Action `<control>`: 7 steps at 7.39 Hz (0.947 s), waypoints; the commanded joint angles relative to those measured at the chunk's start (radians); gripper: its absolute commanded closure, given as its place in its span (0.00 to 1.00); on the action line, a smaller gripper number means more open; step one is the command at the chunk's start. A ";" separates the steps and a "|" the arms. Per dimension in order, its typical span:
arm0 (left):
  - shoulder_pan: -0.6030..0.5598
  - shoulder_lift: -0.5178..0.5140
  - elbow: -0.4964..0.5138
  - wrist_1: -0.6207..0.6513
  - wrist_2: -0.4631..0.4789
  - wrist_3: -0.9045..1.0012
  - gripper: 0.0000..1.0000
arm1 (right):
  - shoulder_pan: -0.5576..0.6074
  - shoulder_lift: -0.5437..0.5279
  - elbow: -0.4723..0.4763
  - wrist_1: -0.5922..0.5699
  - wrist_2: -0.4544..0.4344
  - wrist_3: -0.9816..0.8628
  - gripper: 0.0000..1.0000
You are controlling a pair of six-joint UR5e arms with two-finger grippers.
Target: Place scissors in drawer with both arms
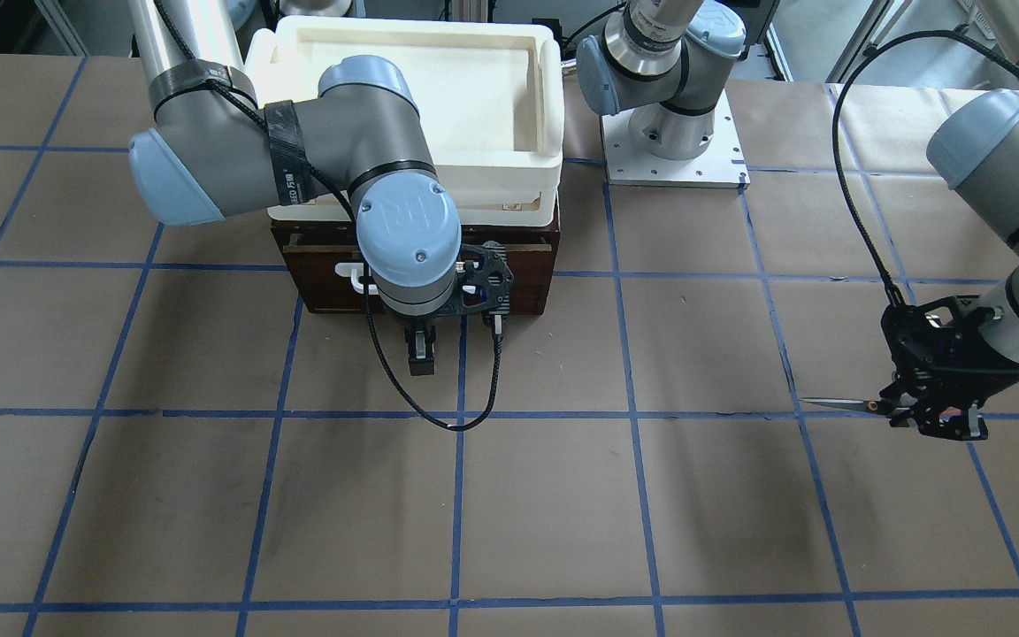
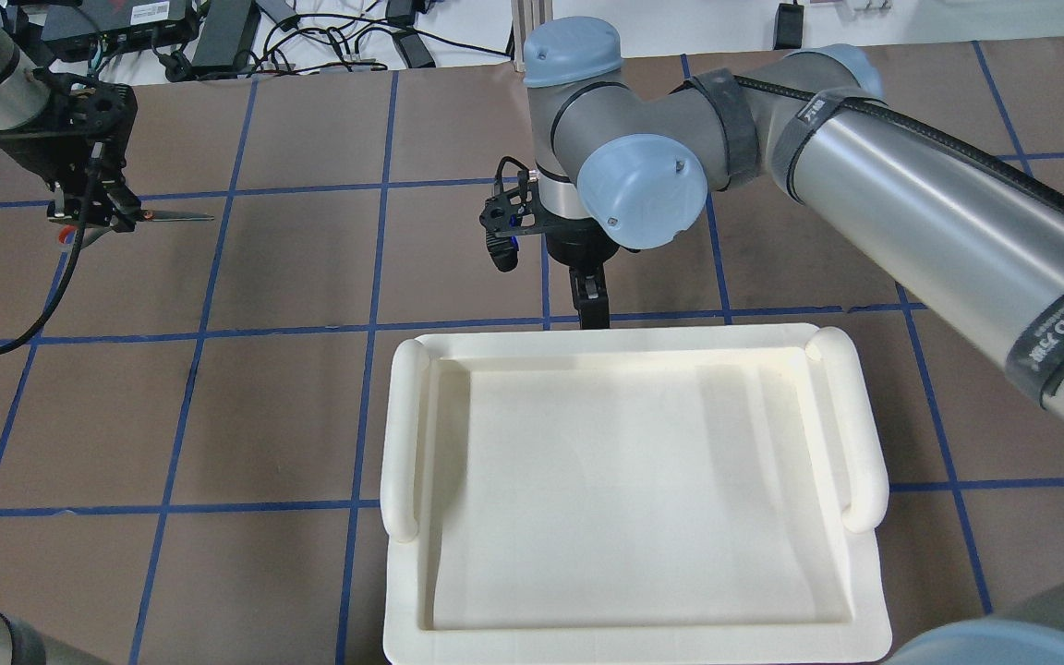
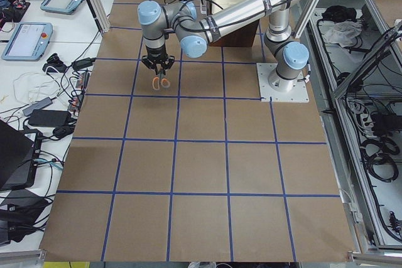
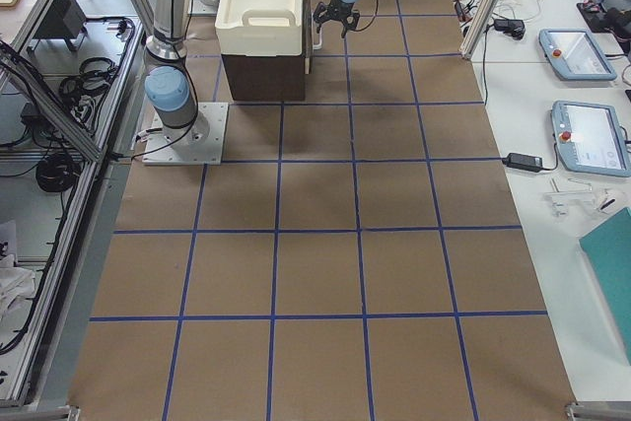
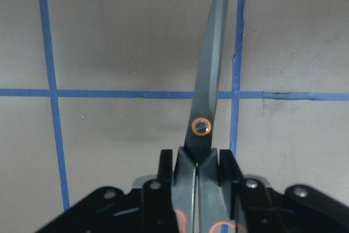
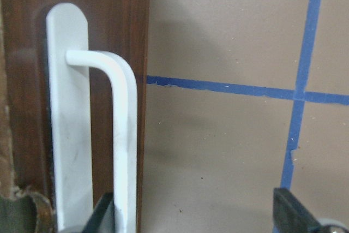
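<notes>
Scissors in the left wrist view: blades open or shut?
Shut. The small grey-handled scissors show both dark metal blades lying together as one narrow taper beyond the orange-ringed pivot, no gap between.

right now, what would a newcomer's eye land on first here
The scissors, clamped at the handles in the left claw, blades jutting out over the table on the robot's left. Next, the right claw, open beside the white handle of the dark brown drawer, which sits under a big white tray.
</notes>
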 commanded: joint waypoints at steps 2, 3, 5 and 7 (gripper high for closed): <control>0.000 0.000 -0.001 0.001 0.003 -0.001 1.00 | -0.008 0.026 -0.045 -0.021 0.003 0.000 0.00; 0.000 0.000 -0.001 0.001 0.004 -0.001 1.00 | -0.009 0.026 -0.051 -0.019 0.001 0.000 0.00; 0.000 0.002 -0.001 0.001 0.004 -0.001 1.00 | -0.024 0.052 -0.069 -0.030 0.001 -0.009 0.00; 0.000 0.000 -0.001 0.000 0.004 -0.001 1.00 | -0.041 0.083 -0.115 -0.038 0.006 -0.011 0.00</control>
